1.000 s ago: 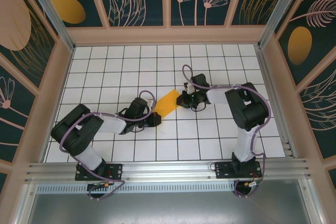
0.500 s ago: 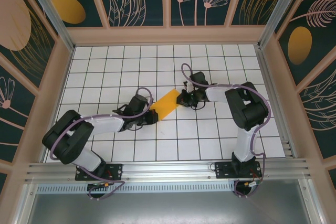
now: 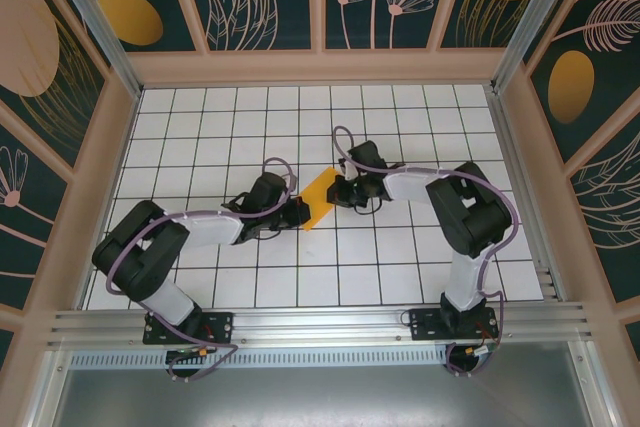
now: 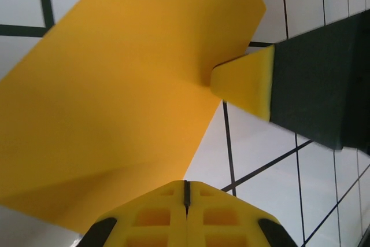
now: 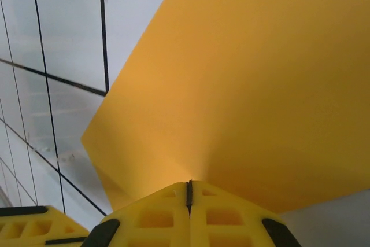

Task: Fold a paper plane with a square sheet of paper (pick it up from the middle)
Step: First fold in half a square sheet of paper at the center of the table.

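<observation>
The square sheet of paper (image 3: pixel 318 197) sits mid-way over the grid table (image 3: pixel 200 137), between both arms. The left gripper (image 3: pixel 298 215) is clenched on its near-left edge. The right gripper (image 3: pixel 336 190) is clenched on the opposite edge.

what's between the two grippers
The paper spans the gap between the left gripper and the right gripper, each shut on an edge of it, as the top view shows.
</observation>
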Controlling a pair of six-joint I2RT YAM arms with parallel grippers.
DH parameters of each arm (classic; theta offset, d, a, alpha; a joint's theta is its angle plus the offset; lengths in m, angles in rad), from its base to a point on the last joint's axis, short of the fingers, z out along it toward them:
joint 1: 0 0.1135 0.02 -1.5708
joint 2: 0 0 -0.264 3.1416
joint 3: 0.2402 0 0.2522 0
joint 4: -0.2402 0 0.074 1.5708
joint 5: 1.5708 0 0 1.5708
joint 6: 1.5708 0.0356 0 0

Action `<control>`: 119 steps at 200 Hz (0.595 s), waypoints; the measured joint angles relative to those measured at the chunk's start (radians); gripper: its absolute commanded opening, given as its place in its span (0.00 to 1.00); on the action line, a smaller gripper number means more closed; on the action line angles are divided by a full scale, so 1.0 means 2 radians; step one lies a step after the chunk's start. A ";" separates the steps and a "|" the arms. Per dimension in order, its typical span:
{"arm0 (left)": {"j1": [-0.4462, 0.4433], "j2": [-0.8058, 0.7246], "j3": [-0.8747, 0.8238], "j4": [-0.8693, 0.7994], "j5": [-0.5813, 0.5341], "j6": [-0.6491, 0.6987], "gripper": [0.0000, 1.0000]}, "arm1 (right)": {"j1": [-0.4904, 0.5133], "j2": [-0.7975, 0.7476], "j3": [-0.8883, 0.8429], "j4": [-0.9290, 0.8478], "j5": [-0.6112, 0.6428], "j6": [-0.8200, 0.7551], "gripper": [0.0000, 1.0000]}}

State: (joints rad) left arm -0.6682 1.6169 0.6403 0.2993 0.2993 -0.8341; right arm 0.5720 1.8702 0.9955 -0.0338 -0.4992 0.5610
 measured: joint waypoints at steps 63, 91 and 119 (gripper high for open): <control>0.000 0.031 0.012 0.007 0.019 -0.006 0.00 | 0.006 0.000 -0.006 0.011 -0.017 0.009 0.00; 0.000 0.039 0.023 -0.015 0.014 -0.009 0.00 | 0.006 0.004 -0.006 0.012 -0.016 0.007 0.00; 0.000 0.039 0.031 -0.046 0.005 -0.009 0.00 | 0.005 0.014 -0.005 0.013 -0.019 0.006 0.00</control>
State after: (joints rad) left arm -0.6682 1.6955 0.7013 0.2073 0.3099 -0.8513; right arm 0.5819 1.8992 0.9859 -0.0082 -0.5362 0.5739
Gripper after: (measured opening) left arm 0.056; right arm 0.061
